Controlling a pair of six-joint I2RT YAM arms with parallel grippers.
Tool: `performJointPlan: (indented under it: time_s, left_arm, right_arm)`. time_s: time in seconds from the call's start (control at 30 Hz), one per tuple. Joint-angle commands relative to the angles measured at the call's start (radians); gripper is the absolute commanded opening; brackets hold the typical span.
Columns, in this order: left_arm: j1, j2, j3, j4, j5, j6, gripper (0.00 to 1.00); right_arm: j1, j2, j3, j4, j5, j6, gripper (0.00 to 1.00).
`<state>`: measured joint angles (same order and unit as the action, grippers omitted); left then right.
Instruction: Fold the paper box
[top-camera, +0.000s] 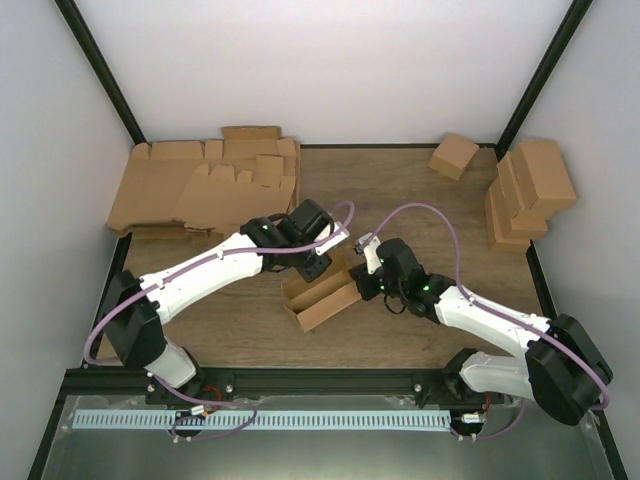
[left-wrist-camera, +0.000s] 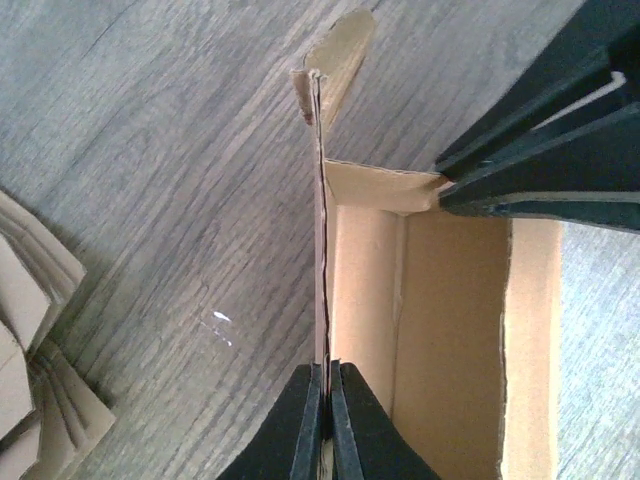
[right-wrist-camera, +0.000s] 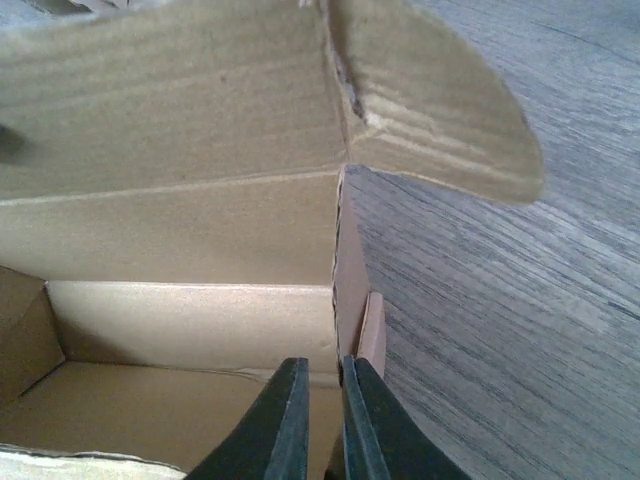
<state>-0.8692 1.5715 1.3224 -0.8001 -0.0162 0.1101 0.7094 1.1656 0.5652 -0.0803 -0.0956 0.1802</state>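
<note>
A partly folded brown paper box (top-camera: 318, 300) lies open-topped at the table's centre between both arms. My left gripper (top-camera: 318, 268) is shut on the box's far long wall; in the left wrist view its jaws (left-wrist-camera: 327, 400) pinch the doubled wall edge-on, with the box (left-wrist-camera: 440, 330) interior to the right. My right gripper (top-camera: 366, 285) is at the box's right end; in the right wrist view it (right-wrist-camera: 325, 410) is closed around the end wall by the corner of the box (right-wrist-camera: 180, 230). A rounded flap (right-wrist-camera: 440, 110) sticks out above. The right fingers (left-wrist-camera: 540, 150) show in the left wrist view.
A pile of flat cardboard blanks (top-camera: 200, 190) lies at the back left, its edge showing in the left wrist view (left-wrist-camera: 30, 400). Several folded boxes (top-camera: 530, 190) are stacked at the right, and a small one (top-camera: 453, 155) stands at the back.
</note>
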Motion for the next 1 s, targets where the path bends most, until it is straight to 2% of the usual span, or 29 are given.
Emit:
performJointPlan:
  time_s: [0.0, 0.13, 0.4, 0.7, 0.77, 0.87, 0.97]
  left_arm:
    - [-0.035, -0.027, 0.001, 0.008, 0.020, 0.019, 0.04]
    - [-0.060, -0.052, -0.017, 0.017, 0.022, 0.024, 0.04]
    - [-0.083, -0.035, -0.026, 0.008, -0.012, 0.013, 0.04]
    - [-0.086, -0.028, -0.025, 0.012, -0.016, 0.010, 0.04]
    - [-0.086, -0.027, -0.023, 0.011, -0.017, 0.010, 0.04]
    - [-0.085, -0.027, -0.023, 0.010, -0.018, 0.009, 0.04]
    - [-0.087, -0.027, -0.023, 0.008, -0.018, 0.002, 0.04]
  right_arm:
    - [0.010, -0.027, 0.020, -0.023, 0.000, 0.020, 0.14]
    - [0.010, -0.057, 0.029, -0.056, 0.004, 0.033, 0.17]
    - [0.010, -0.120, 0.115, -0.258, -0.009, 0.148, 0.44]
    - [0.010, -0.179, 0.133, -0.496, 0.013, 0.453, 0.68]
    - [0.010, -0.214, 0.104, -0.498, -0.029, 0.517, 0.75]
    - [0.010, -0.285, 0.031, -0.462, -0.071, 0.614, 0.96]
    - [0.010, -0.346, -0.049, -0.406, -0.089, 0.682, 1.00]
